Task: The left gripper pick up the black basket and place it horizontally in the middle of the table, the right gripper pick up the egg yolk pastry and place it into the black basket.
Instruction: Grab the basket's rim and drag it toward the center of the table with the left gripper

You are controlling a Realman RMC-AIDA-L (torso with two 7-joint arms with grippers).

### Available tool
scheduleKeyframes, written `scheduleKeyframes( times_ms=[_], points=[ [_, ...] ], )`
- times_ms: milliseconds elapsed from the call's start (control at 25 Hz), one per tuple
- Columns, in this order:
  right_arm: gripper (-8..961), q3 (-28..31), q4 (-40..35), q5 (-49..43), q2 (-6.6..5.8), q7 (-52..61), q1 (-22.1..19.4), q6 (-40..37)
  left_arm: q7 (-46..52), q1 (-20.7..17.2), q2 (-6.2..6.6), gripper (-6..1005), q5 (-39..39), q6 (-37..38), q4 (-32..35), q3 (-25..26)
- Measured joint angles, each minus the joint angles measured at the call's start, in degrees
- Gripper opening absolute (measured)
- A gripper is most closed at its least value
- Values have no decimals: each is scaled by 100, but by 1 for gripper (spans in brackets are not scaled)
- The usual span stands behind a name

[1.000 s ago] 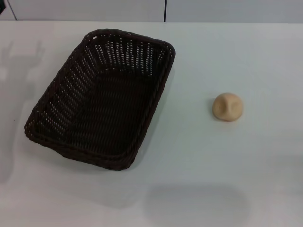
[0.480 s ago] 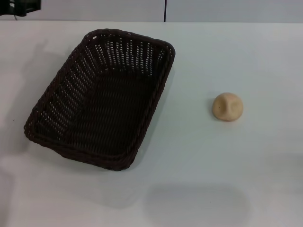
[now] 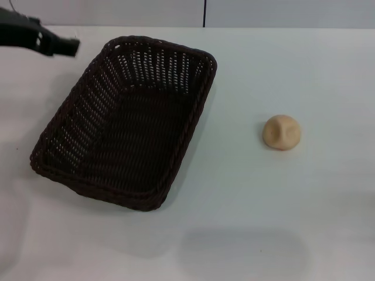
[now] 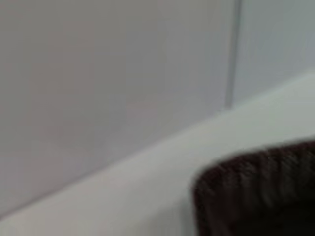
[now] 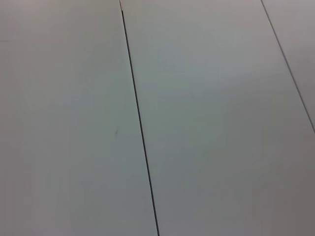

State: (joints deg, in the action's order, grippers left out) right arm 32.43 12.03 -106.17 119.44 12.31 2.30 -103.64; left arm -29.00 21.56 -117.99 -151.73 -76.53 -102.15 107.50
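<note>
1. Reaching in from the far left corner of the head view, the left gripper (image 3: 65,47) hangs above the table (image 3: 246,222), just beside the far left corner of the basket (image 3: 126,120) and apart from it; only its dark tip and part of the arm show, and whether its jaws are released or clenched cannot be told.
2. Resting empty on the left half of the table, the basket lies skewed, its long axis running from near left to far right, the far short rim turned toward the back wall (image 3: 281,12).
3. Sitting alone on the right half of the table, the pastry (image 3: 282,132) is well apart from the basket, with a dented face turned toward the camera.
4. Seen from the left wrist, one blurred corner of the basket (image 4: 256,191) lies on the table (image 4: 147,196) below the wall (image 4: 98,73).
5. Showing only pale wall panels (image 5: 216,118) split by thin dark seams, the right wrist view gives no sight of the right gripper, and the head view has none either, so its jaw state cannot be told.
</note>
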Motion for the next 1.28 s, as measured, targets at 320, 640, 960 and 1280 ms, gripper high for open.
scheduleKeyframes(
  times_ms=[320, 640, 960, 1280],
  points=[
    [845, -37, 4, 0, 0, 0, -1, 3, 177, 173, -21, 723, -212, -342, 690, -622],
    [846, -77, 7, 0, 4, 0, -1, 0, 311, 431, -33, 710, -640, -118, 1399, -666],
    [846, -79, 1, 0, 9, 0, -8, 2, 417, 552, -25, 697, -808, 156, 1874, -678],
    [845, -79, -10, 0, 6, 0, -3, 2, 576, 734, -13, 684, -1057, 70, 1957, -760]
  ],
)
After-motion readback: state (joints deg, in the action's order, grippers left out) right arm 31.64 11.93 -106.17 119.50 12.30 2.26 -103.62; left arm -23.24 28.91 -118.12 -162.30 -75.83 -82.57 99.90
